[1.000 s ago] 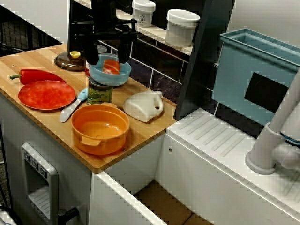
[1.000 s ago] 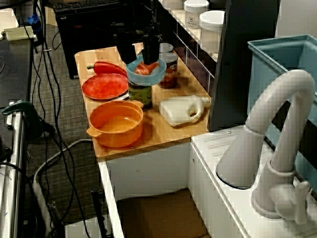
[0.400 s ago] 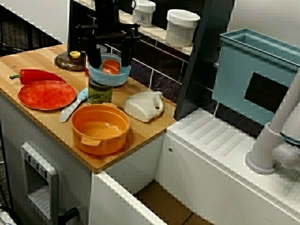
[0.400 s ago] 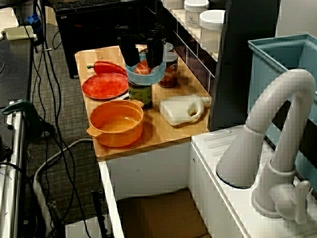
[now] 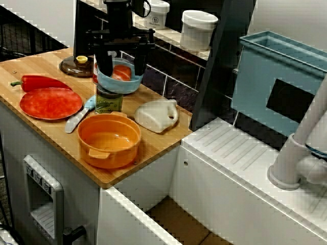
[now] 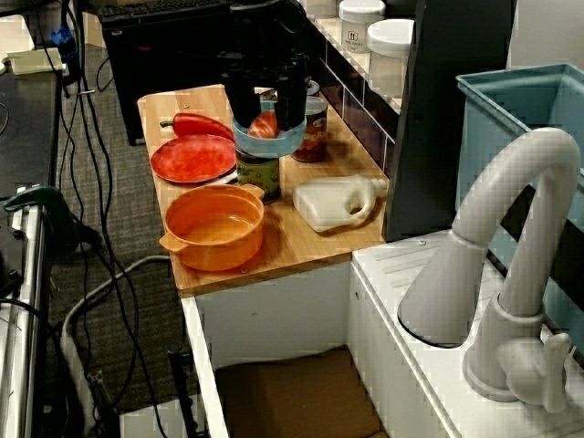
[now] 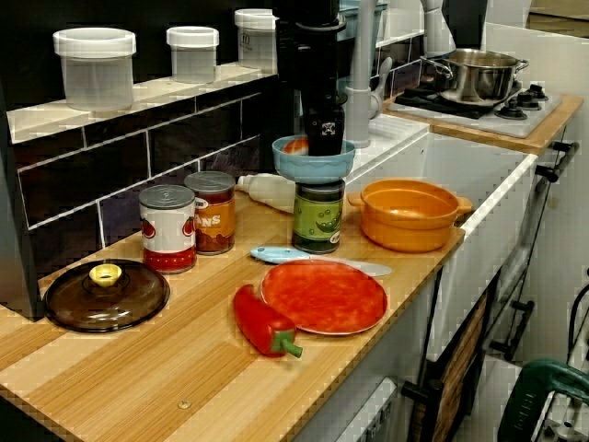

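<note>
The pincer [image 5: 121, 69] hangs straight down over a blue bowl [image 5: 119, 87], its two black fingers [image 5: 104, 65] set apart, one near each side of the bowl's rim. Between them lies a red-orange piece [image 6: 263, 126] inside the bowl. Whether the fingertips touch the rim or the piece cannot be told from the high front view or from the view past the tap. In the side view the pincer's body hides the gap. The bowl is perched on top of a green jar [image 5: 108, 102], which stands upright about midway between the back and front edges of the worktop [image 5: 36, 64], nearer its sink end. Just in front of the jar, by the front edge, is an orange pot [image 5: 110, 154]. A white bottle [image 5: 156, 115] lies on its side beside the jar toward the sink end. A knife with a pale blue handle [image 5: 79, 118] lies between the jar and a red plate [image 5: 50, 103], and a red pepper [image 5: 43, 81] rests against the plate's far rim. Along the back edge stand two cans [image 7: 167, 228], and a brown glass lid [image 7: 106, 295] lies toward the far back corner.
</note>
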